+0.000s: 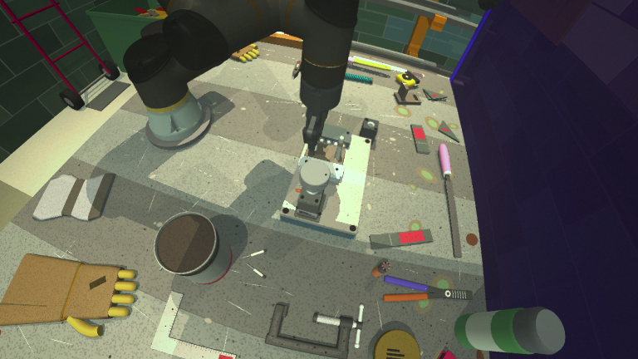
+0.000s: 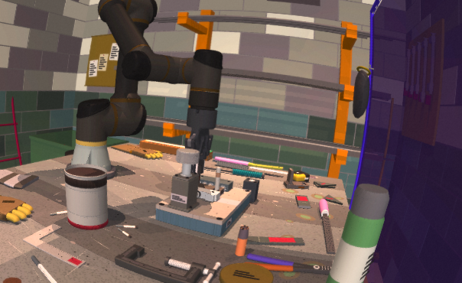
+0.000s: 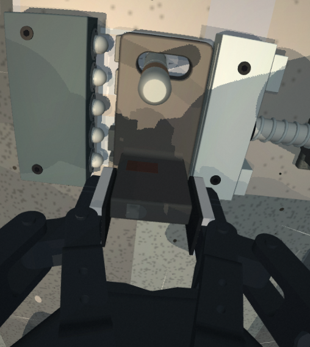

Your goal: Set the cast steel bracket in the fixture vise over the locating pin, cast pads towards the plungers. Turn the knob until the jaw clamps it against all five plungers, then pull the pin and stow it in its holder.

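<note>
The cast steel bracket [image 3: 161,129] lies in the fixture vise [image 1: 324,181], its slot over the upright locating pin [image 3: 154,85], and its near end is held by my closed gripper [image 3: 149,200]. The row of five plungers [image 3: 97,103] stands along the fixed block on the bracket's left, and the moving jaw [image 3: 230,119] with its screw stands on the right. I cannot tell whether the bracket touches the plungers. The round knob [image 1: 314,172] rises at the vise's near end. The dark pin holder [image 1: 369,127] sits just beyond the fixture plate.
The knob post [image 2: 186,179] stands close beside my gripper [image 2: 200,147]. A tin can [image 1: 190,247], gloves, a C-clamp [image 1: 310,331], files and pliers lie around the fixture plate on the bench. A purple wall bounds the right side.
</note>
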`<control>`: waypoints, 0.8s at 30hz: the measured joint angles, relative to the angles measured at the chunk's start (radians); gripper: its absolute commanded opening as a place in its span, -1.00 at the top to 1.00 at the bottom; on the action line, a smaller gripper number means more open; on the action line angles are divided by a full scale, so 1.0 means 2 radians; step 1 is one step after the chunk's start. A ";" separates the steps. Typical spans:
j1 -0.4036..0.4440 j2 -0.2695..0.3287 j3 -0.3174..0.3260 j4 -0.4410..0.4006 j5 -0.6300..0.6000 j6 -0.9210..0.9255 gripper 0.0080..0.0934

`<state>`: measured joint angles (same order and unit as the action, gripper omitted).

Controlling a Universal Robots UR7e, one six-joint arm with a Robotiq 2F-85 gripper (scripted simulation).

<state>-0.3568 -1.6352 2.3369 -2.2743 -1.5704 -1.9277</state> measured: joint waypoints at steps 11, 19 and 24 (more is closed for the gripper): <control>0.000 0.001 0.000 0.000 0.000 0.000 -0.42; 0.000 0.001 0.000 0.000 0.000 0.000 -0.64; 0.000 0.001 0.000 0.000 0.000 0.000 -0.64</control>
<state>-0.3569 -1.6341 2.3379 -2.2734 -1.5708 -1.9277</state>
